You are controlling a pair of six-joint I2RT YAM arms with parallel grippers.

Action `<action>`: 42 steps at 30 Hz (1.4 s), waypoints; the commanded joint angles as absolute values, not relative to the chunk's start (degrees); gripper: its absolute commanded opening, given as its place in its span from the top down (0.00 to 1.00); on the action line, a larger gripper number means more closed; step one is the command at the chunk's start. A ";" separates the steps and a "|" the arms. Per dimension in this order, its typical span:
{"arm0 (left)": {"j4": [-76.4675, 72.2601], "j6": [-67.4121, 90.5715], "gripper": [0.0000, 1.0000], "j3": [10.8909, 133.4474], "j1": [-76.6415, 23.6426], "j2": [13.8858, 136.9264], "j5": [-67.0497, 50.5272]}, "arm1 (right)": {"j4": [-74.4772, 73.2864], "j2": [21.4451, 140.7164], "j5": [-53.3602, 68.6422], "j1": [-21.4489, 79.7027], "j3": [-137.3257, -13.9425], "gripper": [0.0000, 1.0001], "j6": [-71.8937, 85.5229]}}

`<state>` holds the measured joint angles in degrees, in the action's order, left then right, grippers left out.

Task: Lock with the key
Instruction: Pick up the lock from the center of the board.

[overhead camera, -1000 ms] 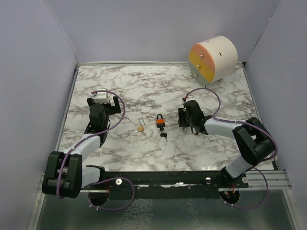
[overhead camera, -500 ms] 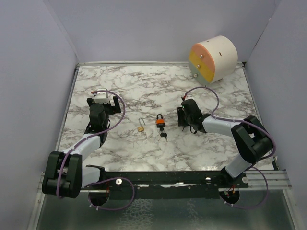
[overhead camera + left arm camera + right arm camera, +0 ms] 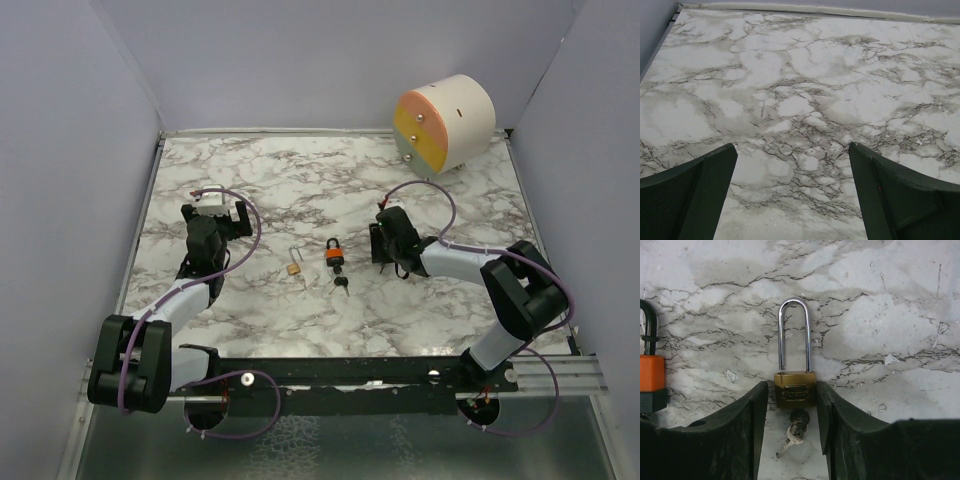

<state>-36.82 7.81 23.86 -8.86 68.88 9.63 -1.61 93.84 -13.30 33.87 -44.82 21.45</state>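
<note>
The marble table fills the cell; at its far right corner I see a cream drum with an orange and yellow face. The left arm reaches up the left side; the right arm bends in from the right toward the middle.

The left gripper has its jaws wide apart; in its wrist view only bare marble lies between the fingers. The right gripper is low at the table, just right of the orange padlock. Its jaws are about half apart, with one finger at each side of the body of a brass padlock. This lock lies flat with the shackle pointing away, and in the top view the gripper hides it; if the fingers press the body or only flank it, I cannot tell.

The other brass padlock lies left of the orange one, apart from both grippers. A dark-headed key sits at the bottom end of the lock between the fingers; a silvery key hangs from it. A small bunch of keys lies just on the near side of the orange padlock.
</note>
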 commanded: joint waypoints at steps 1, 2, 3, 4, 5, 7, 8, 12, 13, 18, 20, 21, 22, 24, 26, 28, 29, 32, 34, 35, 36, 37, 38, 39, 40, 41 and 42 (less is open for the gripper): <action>-38.26 7.93 0.02 23.44 -8.88 68.92 10.72 | -7.96 95.48 -15.11 34.55 -44.65 0.58 23.57; -38.31 7.90 0.02 23.46 -8.88 68.92 10.72 | -8.08 95.52 -15.10 34.61 -44.76 0.58 23.67; -38.31 7.90 0.02 23.43 -8.87 68.91 10.72 | -8.31 95.72 -15.29 34.58 -44.88 0.59 23.83; -38.32 7.91 0.02 23.45 -8.89 68.88 10.72 | -8.67 95.93 -15.42 34.62 -45.14 0.59 23.95; -38.25 7.90 0.02 23.46 -8.88 68.93 10.80 | -8.96 96.22 -15.45 34.63 -45.39 0.63 23.93; -38.26 7.83 0.02 23.46 -8.88 68.91 10.90 | -9.51 96.72 -15.47 34.63 -45.96 0.73 23.97; -38.24 7.77 0.02 23.47 -8.90 68.88 10.90 | -9.65 96.95 -15.50 34.71 -46.11 0.80 23.94; -38.25 7.76 0.02 23.54 -8.88 68.97 10.99 | -9.68 97.71 -15.64 34.84 -46.69 0.99 23.65; -38.23 7.78 0.02 23.55 -8.88 68.99 10.94 | -9.57 97.72 -15.77 34.93 -46.68 0.99 23.47; -38.27 7.82 0.03 23.53 -8.88 68.91 10.89 | -9.40 97.22 -18.90 35.32 -48.17 0.99 22.28; -38.30 7.82 0.03 23.53 -8.88 68.74 10.82 | -8.81 96.55 -20.04 35.41 -48.86 0.99 21.60; -38.24 7.81 0.04 23.55 -8.88 68.61 10.77 | -8.08 95.91 -20.07 35.48 -49.21 0.99 20.97; -38.27 7.89 0.05 23.57 -8.88 68.50 10.61 | -7.10 95.22 -19.78 35.50 -49.40 0.99 20.33; -38.25 8.05 0.06 23.68 -8.88 68.19 10.19 | -3.82 93.64 -18.39 35.51 -49.56 0.99 18.68; -38.24 8.08 0.08 23.69 -8.88 67.76 9.53 | 0.00 91.72 -16.36 35.45 -49.48 0.99 16.41; -38.25 8.24 0.10 23.69 -8.88 67.24 9.23 | 4.34 89.55 -14.48 35.47 -49.05 0.99 14.15; -38.27 8.46 0.11 23.72 -8.88 66.97 9.38 | 6.78 88.48 -13.55 35.50 -48.84 0.99 13.03; -38.23 8.61 0.12 23.70 -8.88 66.18 9.28 | 14.22 86.13 -9.93 35.50 -48.16 0.99 9.53; -38.19 8.69 0.13 23.64 -8.88 65.57 9.10 | 18.61 85.29 -7.78 35.51 -47.97 0.99 7.94; -38.15 8.74 0.14 23.63 -8.88 65.23 9.08 | 20.43 85.10 -6.78 35.51 -47.99 0.99 7.16; -38.01 8.77 0.14 23.58 -8.88 64.91 9.08 | 22.10 84.96 -5.22 35.51 -48.06 0.99 6.29; -37.93 8.97 0.15 23.61 -8.88 64.54 9.22 | 23.92 84.82 -3.53 35.50 -48.01 0.99 5.02; -37.90 9.21 0.16 23.66 -8.88 64.14 9.30 | 25.76 84.69 -1.53 35.51 -47.83 0.99 3.94; -37.94 9.57 0.17 23.74 -8.88 63.82 9.24 | 27.83 84.39 0.52 35.51 -47.42 0.99 2.36; -37.91 9.89 0.18 23.93 -8.88 63.41 9.14 | 30.09 84.11 2.83 35.50 -46.84 0.99 0.68; -37.96 10.19 0.19 24.03 -8.88 63.07 8.93 | 32.35 83.75 4.38 35.50 -46.17 0.99 -0.88; -37.95 10.41 0.20 24.41 -8.88 62.68 8.60 | 34.66 83.21 6.00 35.46 -45.31 0.99 -1.91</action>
